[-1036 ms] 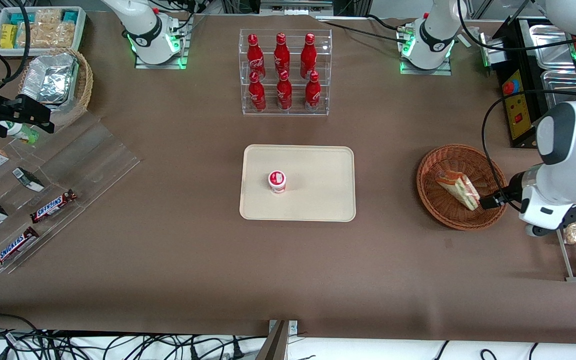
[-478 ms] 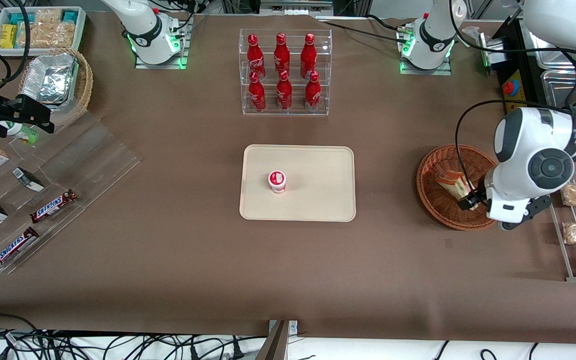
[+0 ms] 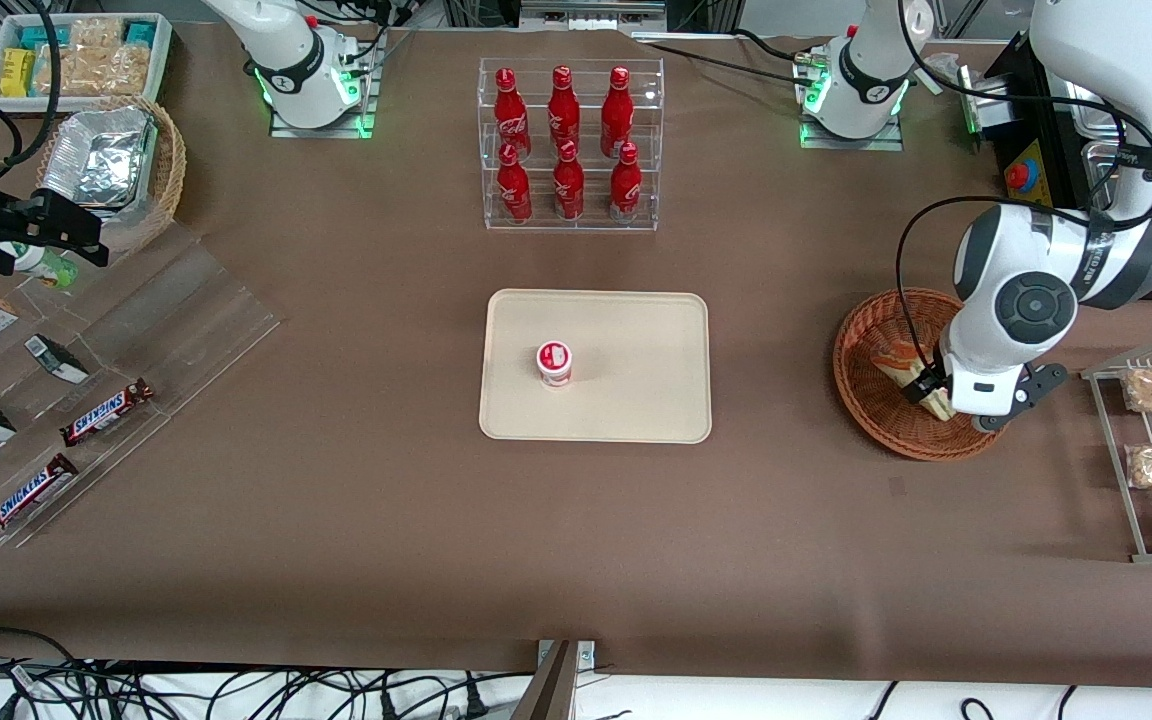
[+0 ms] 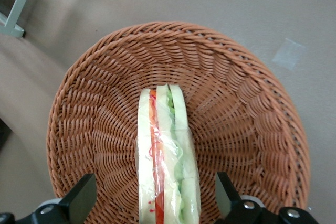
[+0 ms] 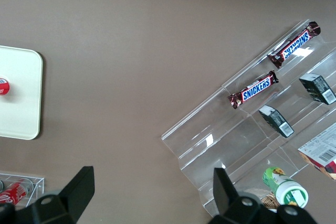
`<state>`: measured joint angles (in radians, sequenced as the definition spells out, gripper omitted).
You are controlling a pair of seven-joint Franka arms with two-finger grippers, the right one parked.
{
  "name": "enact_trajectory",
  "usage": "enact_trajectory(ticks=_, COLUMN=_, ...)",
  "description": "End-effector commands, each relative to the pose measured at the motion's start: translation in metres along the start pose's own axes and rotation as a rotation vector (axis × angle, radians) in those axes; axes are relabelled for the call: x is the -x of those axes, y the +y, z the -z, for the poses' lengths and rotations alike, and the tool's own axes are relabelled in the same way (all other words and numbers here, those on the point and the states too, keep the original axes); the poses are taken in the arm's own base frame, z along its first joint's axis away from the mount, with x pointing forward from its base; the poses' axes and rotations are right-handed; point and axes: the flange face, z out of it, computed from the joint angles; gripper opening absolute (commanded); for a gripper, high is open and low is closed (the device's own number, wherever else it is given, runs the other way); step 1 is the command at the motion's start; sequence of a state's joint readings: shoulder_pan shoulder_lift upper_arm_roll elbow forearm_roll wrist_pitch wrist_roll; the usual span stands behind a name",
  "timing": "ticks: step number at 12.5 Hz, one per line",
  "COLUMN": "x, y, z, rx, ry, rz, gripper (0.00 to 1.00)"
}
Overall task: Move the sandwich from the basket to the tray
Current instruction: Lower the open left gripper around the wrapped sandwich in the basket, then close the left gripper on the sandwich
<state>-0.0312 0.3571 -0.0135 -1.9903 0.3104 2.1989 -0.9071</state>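
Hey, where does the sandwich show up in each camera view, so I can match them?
Front view: the sandwich lies in the wicker basket, toward the working arm's end of the table, partly covered by the tool.
Left wrist view: the sandwich stands on edge in the basket's middle, between the open tool's fingers.
Right wrist view: not in it.
Shared landmark: the basket, in both views that show it.

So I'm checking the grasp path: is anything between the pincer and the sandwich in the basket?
Nothing visible. The open pincer is over the wicker basket, a finger on either side of the wrapped sandwich, with only air between.
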Motion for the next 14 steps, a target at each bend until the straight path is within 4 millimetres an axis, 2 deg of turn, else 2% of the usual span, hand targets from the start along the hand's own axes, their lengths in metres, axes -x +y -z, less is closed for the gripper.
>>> enact_trajectory(ticks=1, x=0.015, y=-0.003, z=0.003, rx=0.006, ry=0.032, rz=0.018, gripper=1.0)
enact_trajectory(ticks=4, x=0.024, y=0.004, z=-0.01, rx=0.009, ry=0.028, rz=0.019, gripper=1.0)
enact_trajectory(ticks=7, x=0.032, y=0.002, z=-0.022, rx=0.001, ry=0.015, rz=0.012, gripper=1.0)
enact_trajectory(ticks=10, x=0.033, y=0.003, z=-0.023, rx=0.001, ry=0.015, rz=0.041, gripper=1.0)
enact_trajectory(ticks=12, x=0.034, y=0.003, z=-0.022, rx=0.001, ry=0.015, rz=0.056, gripper=0.62)
enact_trajectory(ticks=13, x=0.033, y=0.005, z=-0.02, rx=0.005, ry=0.018, rz=0.064, gripper=0.52)
enact_trajectory(ticks=14, x=0.032, y=0.005, z=-0.019, rx=0.007, ry=0.02, rz=0.065, gripper=0.46)
